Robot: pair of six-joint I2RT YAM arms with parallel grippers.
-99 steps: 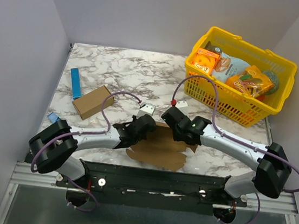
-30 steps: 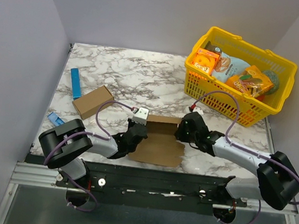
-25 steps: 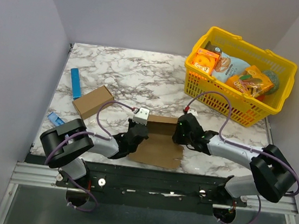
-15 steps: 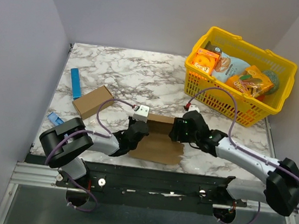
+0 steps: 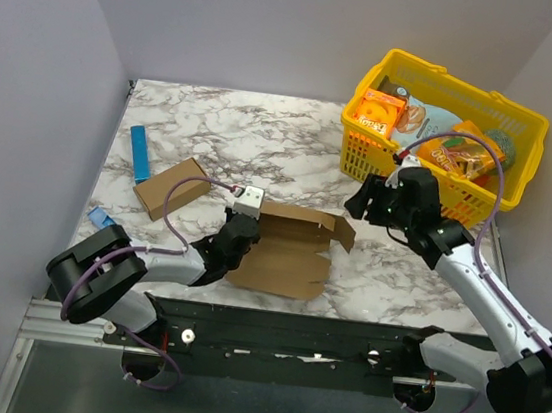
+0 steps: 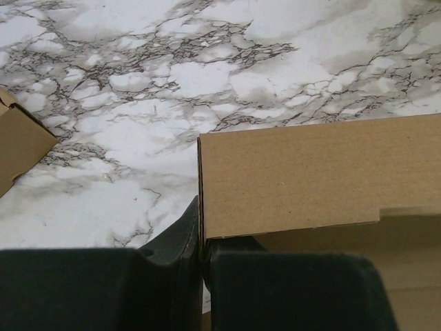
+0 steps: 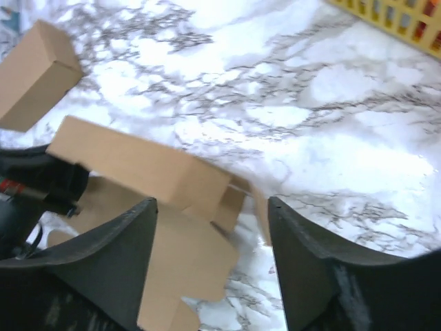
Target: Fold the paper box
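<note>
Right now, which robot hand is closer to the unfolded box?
Left. The left gripper pinches the unfolded box at its edge; the right gripper hangs open, apart, by the yellow basket.

In the left wrist view the paper box (image 6: 296, 172) ran off the right edge, its lower edge hidden behind the left gripper (image 6: 202, 252). Left of the paper box, a small brown carton (image 6: 17, 145) was cut by the frame. The right wrist view was blurred; beyond the paper box the small brown carton and a corner of the yellow basket (image 7: 400, 17) showed.
</note>
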